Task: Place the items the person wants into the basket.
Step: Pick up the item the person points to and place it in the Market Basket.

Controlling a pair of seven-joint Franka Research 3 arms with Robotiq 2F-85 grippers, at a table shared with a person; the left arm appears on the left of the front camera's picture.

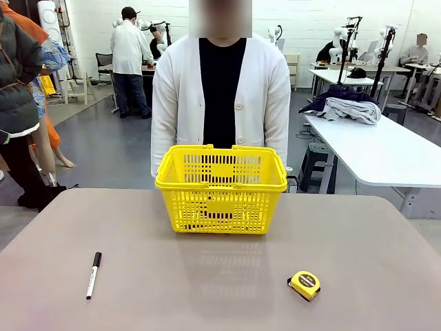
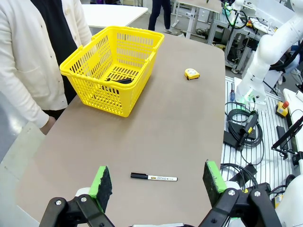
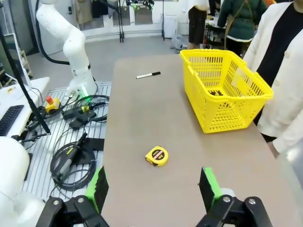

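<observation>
Two leftovers flank the basket (image 1: pixel 220 189): marker (image 1: pixel 93 274) at 8 o'clock, tape measure (image 1: pixel 305 284) at 5. Left gripper (image 2: pixel 158 182) and right gripper (image 3: pixel 154 187) spread, empty.

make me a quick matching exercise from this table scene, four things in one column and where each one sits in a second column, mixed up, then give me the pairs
Things:
1. white marker
2. tape measure
3. basket
4. person

Places, front view:
A. standing behind the table's far edge
B. table, near right
C. table, near left
D. table, far middle

Pairs: 1-C, 2-B, 3-D, 4-A
</observation>
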